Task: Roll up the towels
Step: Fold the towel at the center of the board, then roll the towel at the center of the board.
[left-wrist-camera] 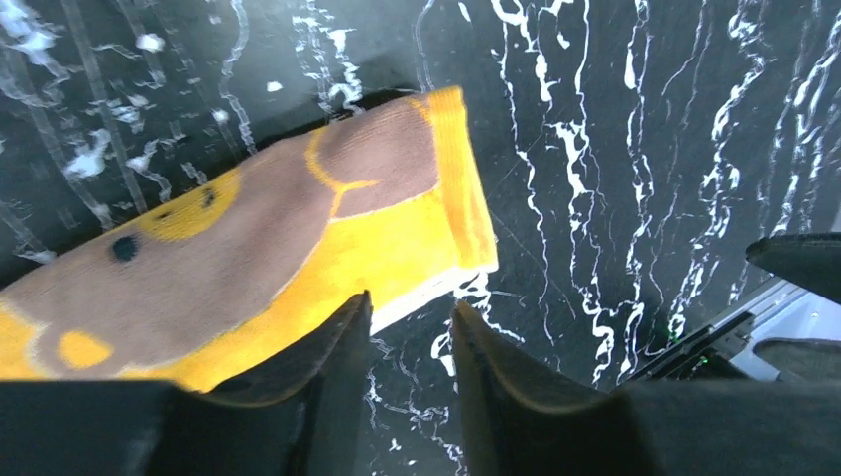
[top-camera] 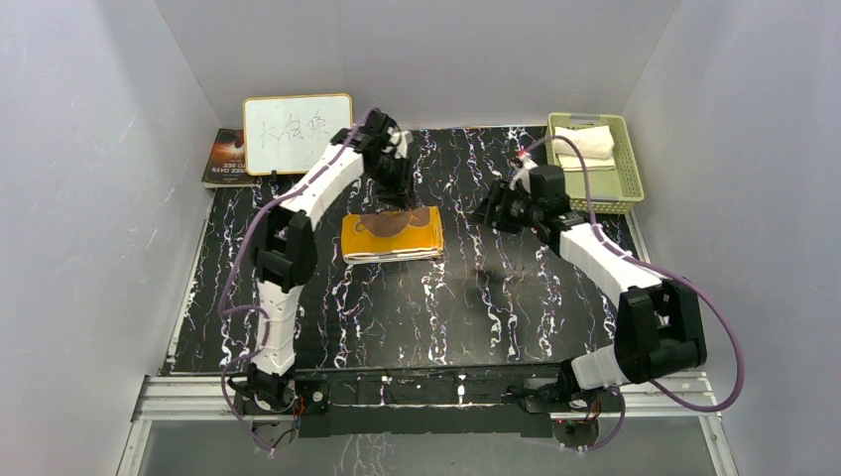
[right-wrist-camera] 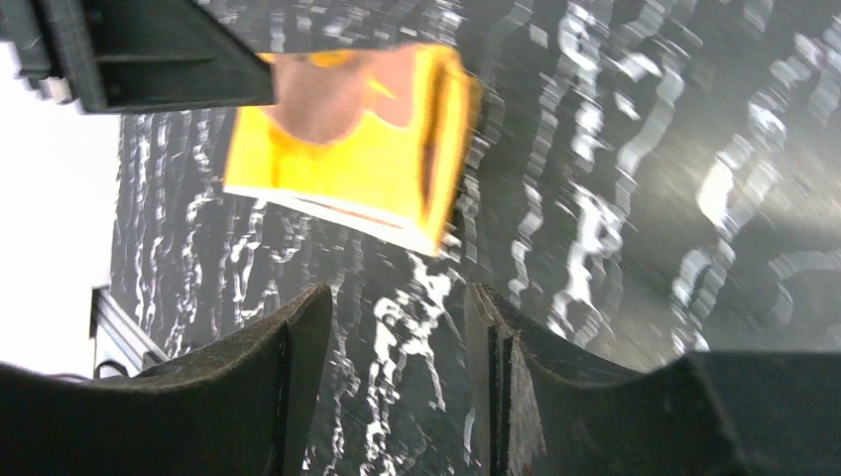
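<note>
While left gripper (left-wrist-camera: 412, 309) and right gripper (right-wrist-camera: 397, 297) stand spread, white walls (top-camera: 89, 198) enclose marbled table (top-camera: 516, 297)

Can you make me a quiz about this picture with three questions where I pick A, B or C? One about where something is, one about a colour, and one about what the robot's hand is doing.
1. Where is the cream-white towel?
A. In the green basket
B. On the writing board
C. Under the robot's left arm

2. What colour is the folded towel on the black table?
A. Blue
B. Orange-yellow with a brown patch
C. Pink

3. How is the left gripper?
A. Shut on the towel
B. Open, holding nothing
C. Shut on a book

Answers:
1 A: the top view shows it lying inside the basket at the far right.
2 B: both wrist views show yellow cloth with brown on it.
3 B: its own wrist view shows bare table in the gap between its jaws.
</note>
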You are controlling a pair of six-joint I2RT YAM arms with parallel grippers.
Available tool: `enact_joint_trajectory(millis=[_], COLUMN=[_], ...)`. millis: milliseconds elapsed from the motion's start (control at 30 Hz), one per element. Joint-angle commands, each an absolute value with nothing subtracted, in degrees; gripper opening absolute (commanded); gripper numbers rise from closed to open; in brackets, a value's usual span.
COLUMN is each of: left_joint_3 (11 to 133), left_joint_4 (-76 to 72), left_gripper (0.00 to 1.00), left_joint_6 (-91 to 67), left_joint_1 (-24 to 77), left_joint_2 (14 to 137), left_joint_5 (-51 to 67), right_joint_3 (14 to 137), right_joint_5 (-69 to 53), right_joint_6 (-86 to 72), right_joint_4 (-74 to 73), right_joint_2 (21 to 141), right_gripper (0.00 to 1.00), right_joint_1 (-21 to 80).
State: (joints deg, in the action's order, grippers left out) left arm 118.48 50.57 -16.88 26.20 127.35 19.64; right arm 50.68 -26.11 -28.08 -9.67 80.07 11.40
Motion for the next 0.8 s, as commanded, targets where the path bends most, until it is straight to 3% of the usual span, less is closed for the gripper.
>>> enact_joint_trajectory(millis=[0, 133, 300, 467, 767], left_joint_3=[106.79, 88.06, 77.27, 68.85, 55.01], left_joint_4=[36.72, 22.78, 11.88, -0.85, -6.10], left_gripper=[0.23, 0.00, 0.00, 0.00, 0.00], left_joint_6=[-22.98, -24.00, -24.10, -29.44, -34.47], left_joint_1=[18.89, 14.53, 13.06, 10.73, 9.30], left_joint_2=[112.13, 103.40, 102.93, 106.23, 106.05], left_joint_5=[23.32, 24.80, 24.30, 20.53, 7.81], right_joint_3=[61.31, 67.92, 78.52, 82.39, 72.66], right_joint_5=[-23.34, -24.93, -30.85, -33.94, -32.38], right_joint_6=[-25.91, -28.51, -29.91, -30.93, -26.43], right_joint_4=[-4.60, 0.62, 2.90, 4.69, 2.10], right_joint_2=[84.13, 94.36, 110.76, 120.65, 119.25], right_gripper=[0.46, 0.17, 0.00, 0.00, 0.00], right_joint_1=[20.37, 25.40, 27.22, 26.53, 21.79])
